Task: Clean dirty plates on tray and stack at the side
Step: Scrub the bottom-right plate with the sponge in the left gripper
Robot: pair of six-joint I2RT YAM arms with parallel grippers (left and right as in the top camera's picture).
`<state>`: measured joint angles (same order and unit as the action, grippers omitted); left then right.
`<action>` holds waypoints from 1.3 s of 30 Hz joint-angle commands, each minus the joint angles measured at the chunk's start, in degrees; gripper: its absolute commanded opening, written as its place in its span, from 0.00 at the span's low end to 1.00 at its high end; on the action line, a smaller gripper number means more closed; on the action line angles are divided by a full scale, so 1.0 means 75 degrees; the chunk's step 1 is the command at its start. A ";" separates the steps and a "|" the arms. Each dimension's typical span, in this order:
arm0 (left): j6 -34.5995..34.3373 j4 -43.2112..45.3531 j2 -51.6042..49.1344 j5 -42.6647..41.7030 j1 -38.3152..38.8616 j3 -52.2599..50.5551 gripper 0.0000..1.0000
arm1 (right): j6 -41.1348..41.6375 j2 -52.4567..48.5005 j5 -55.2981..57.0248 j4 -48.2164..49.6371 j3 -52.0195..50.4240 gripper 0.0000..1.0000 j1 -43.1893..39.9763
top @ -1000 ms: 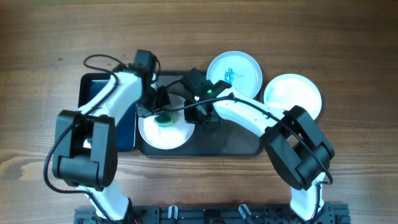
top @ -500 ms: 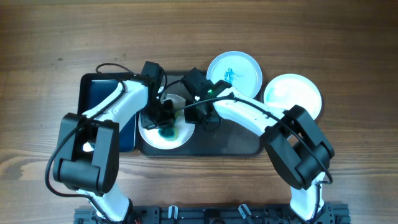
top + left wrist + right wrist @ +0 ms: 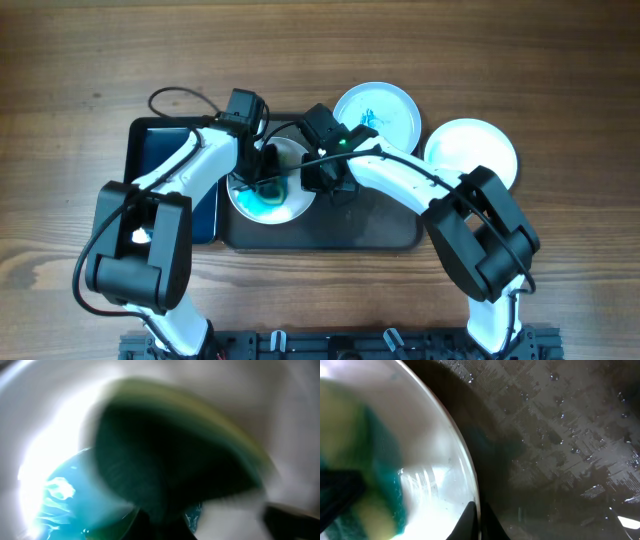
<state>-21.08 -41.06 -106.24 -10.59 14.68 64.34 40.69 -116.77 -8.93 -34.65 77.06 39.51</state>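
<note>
My L wrist cam was all motion blur: the sponge (image 3: pixel 170 460) showed as a green-yellow smear w/ no clear edges. In R wrist cam the plate (image 3: pixel 440 480) ran off the left & bottom edges. Overhead, my L arm (image 3: pixel 200 165) & R arm (image 3: pixel 400 182) hid pt of its rim.

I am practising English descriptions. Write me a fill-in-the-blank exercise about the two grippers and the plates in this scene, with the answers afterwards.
1. The left gripper presses a ____ onto the smeared plate on the dark grey tray.
2. The right gripper is shut on that plate's ____.
3. The far-right plate lies on the ____, not on the tray.
4. The pale blue plate carries ____ streaks.

Missing words: sponge; rim; table; blue.
</note>
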 commanded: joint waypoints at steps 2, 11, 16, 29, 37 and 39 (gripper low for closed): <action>-0.0866 0.0102 -0.0178 0.0737 0.0064 -0.0003 0.04 | -0.0023 -0.0154 -0.0015 -0.0017 0.0032 0.04 0.0122; -0.2194 -0.1166 -0.0166 0.3005 0.0067 0.0251 0.04 | -0.0032 -0.0154 -0.0050 -0.0020 0.0032 0.04 0.0122; 0.1128 -0.0697 -0.0181 -0.1789 0.0181 0.0251 0.04 | -0.0265 -0.0154 -0.0463 -0.0020 0.0023 0.04 0.0052; -0.2267 -0.0198 -0.0178 0.4022 0.0262 0.0254 0.04 | -0.0315 -0.0189 -0.0539 0.0015 0.0009 0.04 0.0009; -0.0548 -0.1332 -0.0178 -0.0073 0.0335 0.0251 0.04 | -0.0318 -0.0192 -0.0539 0.0087 0.0009 0.04 0.0009; 0.0749 -0.1037 -0.0178 -0.1801 0.0516 0.0251 0.04 | -0.0318 -0.0189 -0.0539 0.0099 0.0009 0.04 0.0009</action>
<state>-30.13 -50.63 -106.94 0.86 16.71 66.63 39.31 -117.12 -12.43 -33.89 77.08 39.42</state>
